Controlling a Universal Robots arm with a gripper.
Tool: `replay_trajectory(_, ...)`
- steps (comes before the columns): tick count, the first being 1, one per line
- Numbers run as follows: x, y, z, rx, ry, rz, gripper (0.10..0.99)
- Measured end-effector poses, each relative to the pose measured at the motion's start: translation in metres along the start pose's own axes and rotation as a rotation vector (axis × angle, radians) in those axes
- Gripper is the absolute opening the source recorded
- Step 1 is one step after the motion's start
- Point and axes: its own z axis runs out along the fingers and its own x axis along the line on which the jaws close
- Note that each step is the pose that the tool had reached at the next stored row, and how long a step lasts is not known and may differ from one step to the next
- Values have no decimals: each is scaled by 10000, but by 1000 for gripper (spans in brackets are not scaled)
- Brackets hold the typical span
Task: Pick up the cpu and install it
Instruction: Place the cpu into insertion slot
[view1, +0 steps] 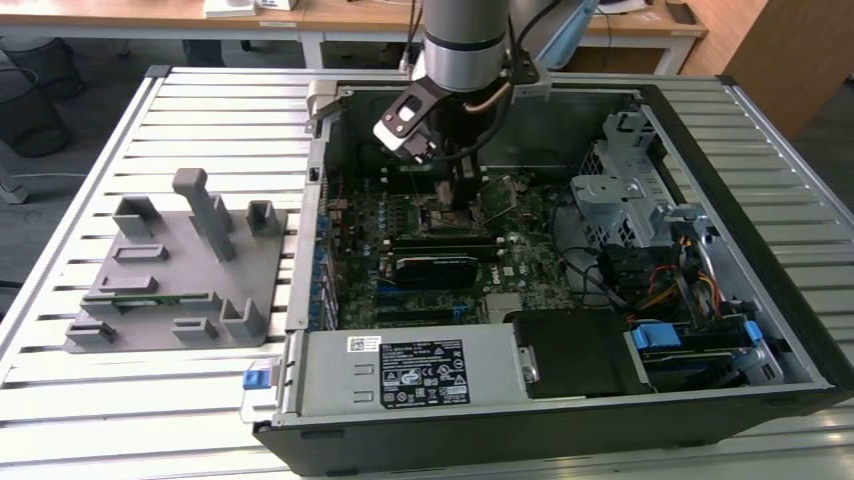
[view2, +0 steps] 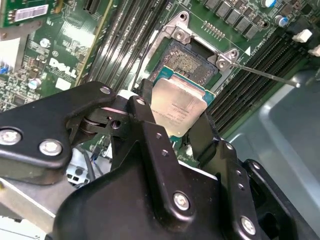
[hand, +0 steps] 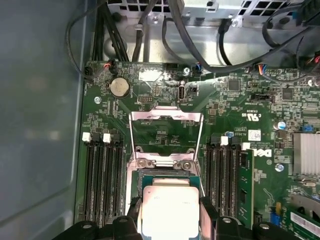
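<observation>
- In the exterior view, an open case (view1: 534, 430) lies flat on a slatted desk (view1: 200, 100). The arm (view1: 465, 40) reaches straight down into it. The hand (view1: 457, 205) sits low over the green board (view1: 534, 225), near the middle of the case. A grey fixture (view1: 187, 270) with upright posts stands on the desk, just beside the case on the exterior view's left.
- In the second wrist view, the hand (view2: 172, 114) is clamped on the cpu (view2: 177, 107). One black finger (view2: 145, 117) presses on each of two opposite edges, and the pale metal top faces the camera. The cpu overlaps the near edge of the open socket (view2: 192, 60), whose contact field lies bare beyond it. I can't tell whether it touches the socket. Memory slots (view2: 255, 65) run alongside.
- In the first wrist view, the cpu (hand: 170, 207) is gripped between the fingers (hand: 207, 212) of the hand (hand: 170, 214), over the socket (hand: 165, 175). The socket's metal frame (hand: 165, 117) is swung open and raised at an angle above the board. Memory slots (hand: 102, 180) flank the socket on both sides. A coin cell (hand: 119, 87) sits further off, toward the cables.
</observation>
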Motion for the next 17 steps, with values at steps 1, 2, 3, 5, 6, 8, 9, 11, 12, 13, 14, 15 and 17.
replay_trajectory(1,4,-5,18,0,0,1,541)
replay_trajectory(2,7,-9,37,0,0,4,541)
replay_trajectory(3,10,-13,55,0,0,10,541)
replay_trajectory(5,15,-26,107,-1,-1,25,541)
replay_trajectory(6,17,-32,125,-1,-1,27,541)
replay_trajectory(8,21,-43,154,-1,-1,31,541)
replay_trajectory(9,21,-45,161,-1,-2,33,541)
replay_trajectory(11,20,-46,163,2,-5,32,541)
replay_trajectory(12,21,-46,168,-1,-2,33,541)
replay_trajectory(13,21,-46,176,-1,0,33,541)
replay_trajectory(14,22,-47,189,-1,-1,33,541)
replay_trajectory(15,24,-48,206,1,-2,34,541)
replay_trajectory(17,28,-51,240,2,-1,33,541)
